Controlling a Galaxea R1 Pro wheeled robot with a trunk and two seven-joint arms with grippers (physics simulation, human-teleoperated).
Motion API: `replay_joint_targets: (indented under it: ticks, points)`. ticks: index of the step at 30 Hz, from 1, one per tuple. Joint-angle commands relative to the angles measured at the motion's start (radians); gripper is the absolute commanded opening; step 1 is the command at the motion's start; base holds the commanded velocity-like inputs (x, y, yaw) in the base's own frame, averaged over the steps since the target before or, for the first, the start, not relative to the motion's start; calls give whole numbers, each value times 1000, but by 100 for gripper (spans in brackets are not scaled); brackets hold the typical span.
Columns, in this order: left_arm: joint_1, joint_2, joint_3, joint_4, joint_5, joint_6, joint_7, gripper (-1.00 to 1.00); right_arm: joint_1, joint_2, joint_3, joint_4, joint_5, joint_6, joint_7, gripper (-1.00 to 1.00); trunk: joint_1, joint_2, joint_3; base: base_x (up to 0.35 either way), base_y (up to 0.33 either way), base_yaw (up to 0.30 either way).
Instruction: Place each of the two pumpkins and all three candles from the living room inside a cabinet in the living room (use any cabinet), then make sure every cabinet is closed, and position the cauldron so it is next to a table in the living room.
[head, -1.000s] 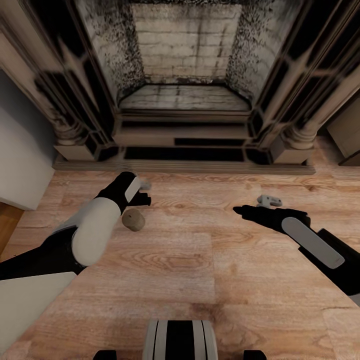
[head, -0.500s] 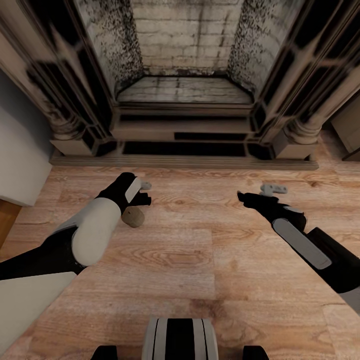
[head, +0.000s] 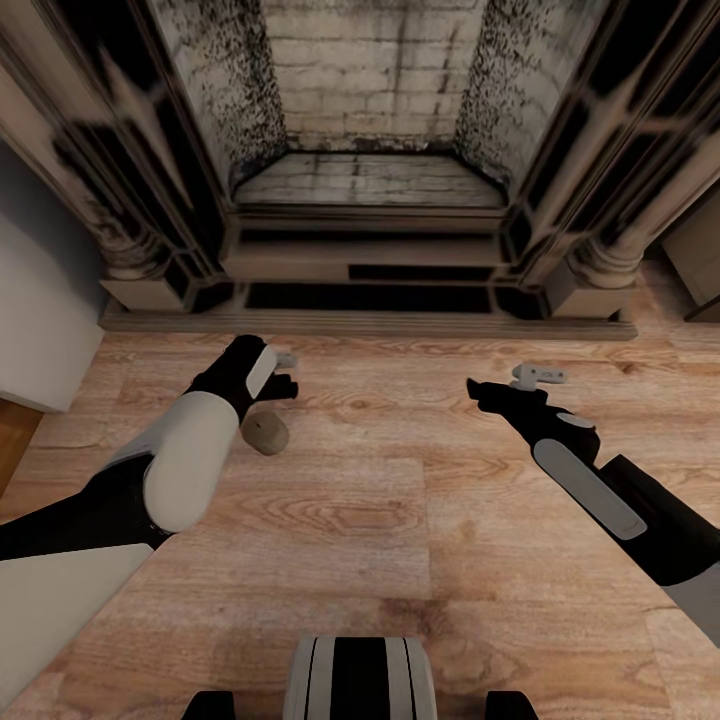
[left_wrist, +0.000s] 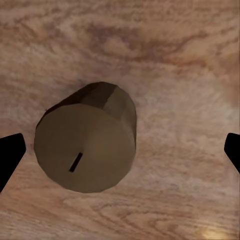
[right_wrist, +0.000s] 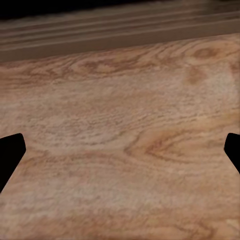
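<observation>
One grey-beige candle (head: 266, 433) stands upright on the wooden floor in front of the fireplace. In the left wrist view the candle (left_wrist: 85, 145) shows its top and wick from straight above. My left gripper (head: 284, 371) hovers over it, slightly toward the fireplace, open, and its fingertips (left_wrist: 10, 155) stand wide on either side without touching it. My right gripper (head: 505, 382) hangs open over bare floor to the right, and its fingertips (right_wrist: 10, 155) have nothing between them. The pumpkins, cabinet, cauldron and table are out of view.
The ornate beige fireplace (head: 370, 190) with its dark sooty opening fills the space ahead, and a low hearth step (head: 360, 322) runs along the floor. A pale wall (head: 40, 300) stands at the left. A beige unit (head: 700, 260) sits at the right edge.
The camera shifted a little closer to the fireplace early on. My left gripper has moved slightly toward the fireplace above the candle, and the right arm has drifted a bit left.
</observation>
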Motion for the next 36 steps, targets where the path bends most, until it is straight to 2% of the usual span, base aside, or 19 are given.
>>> replay_joint_targets:
  ticks: [1, 12, 22, 33, 36]
  points:
    - [-1, -1, 8, -6, -9, 5, -1, 100, -1, 0, 3, -1, -5, 2, -7, 100, 0, 0, -1, 0, 0, 0]
    - [-1, -1, 7, -58, -13, 30, 2, 100, -1, 5, 6, -1, -5, 2, -7, 100, 0, 0, -1, 0, 0, 0]
    - [-1, 3, 7, -65, -14, 29, 3, 100, -1, 7, -1, -4, -5, 2, -8, 100, 0, 0, -1, 0, 0, 0]
    - [-1, 4, 5, -65, -14, 25, 5, 100, -1, 7, -1, -4, -5, 0, -8, 100, 5, -3, -43, 0, 0, 0]
    - [-1, 5, 5, -66, -14, 25, 5, 100, -1, 7, -1, -4, -5, 1, -8, 100, 5, -3, -43, 0, 0, 0]
